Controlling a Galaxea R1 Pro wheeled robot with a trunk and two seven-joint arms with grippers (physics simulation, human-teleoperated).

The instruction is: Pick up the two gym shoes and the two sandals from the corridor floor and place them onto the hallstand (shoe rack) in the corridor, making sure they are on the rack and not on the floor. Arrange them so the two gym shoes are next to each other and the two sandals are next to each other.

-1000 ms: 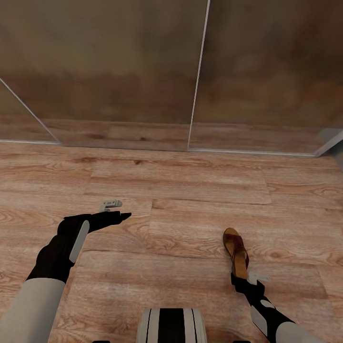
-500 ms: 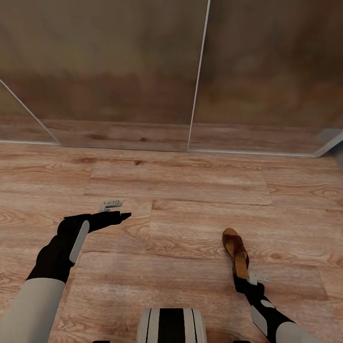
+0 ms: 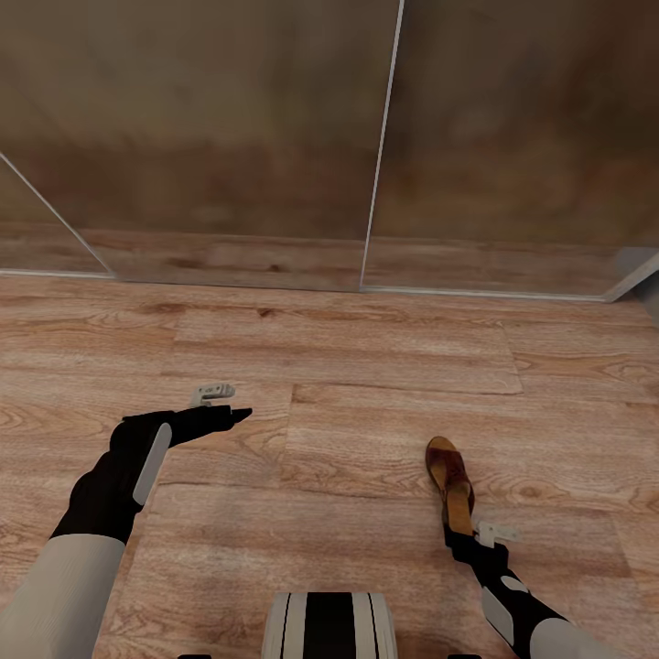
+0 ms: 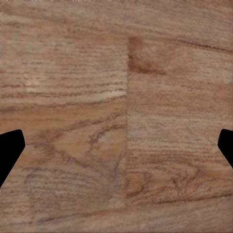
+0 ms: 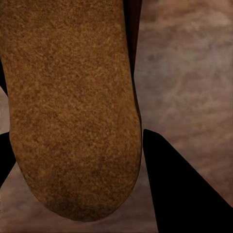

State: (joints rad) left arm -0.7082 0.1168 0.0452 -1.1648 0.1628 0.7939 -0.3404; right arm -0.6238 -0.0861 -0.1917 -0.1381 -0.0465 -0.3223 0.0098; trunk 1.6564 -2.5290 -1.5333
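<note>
One brown sandal (image 3: 451, 476) with a tan footbed lies lengthwise over the corridor floor (image 3: 366, 366) at the lower right, toe strap pointing away from me. My right gripper (image 3: 465, 533) is shut on the heel end of the sandal. In the right wrist view, the heel of the sandal's footbed (image 5: 68, 107) sits between the two black fingers (image 5: 179, 194). My left gripper (image 3: 229, 405) hovers open over bare planks at the left, its fingertips (image 4: 8, 148) far apart with nothing between them. The gym shoes and the hallstand are out of view.
Tall mirrored sliding doors (image 3: 384, 137) stand straight ahead, with their bottom rail (image 3: 366, 288) running across the floor. My own base (image 3: 329, 627) shows at the bottom middle. Wood planks stretch between the two arms.
The right gripper and the sandal have shifted very slightly to the left. The left arm has not moved.
</note>
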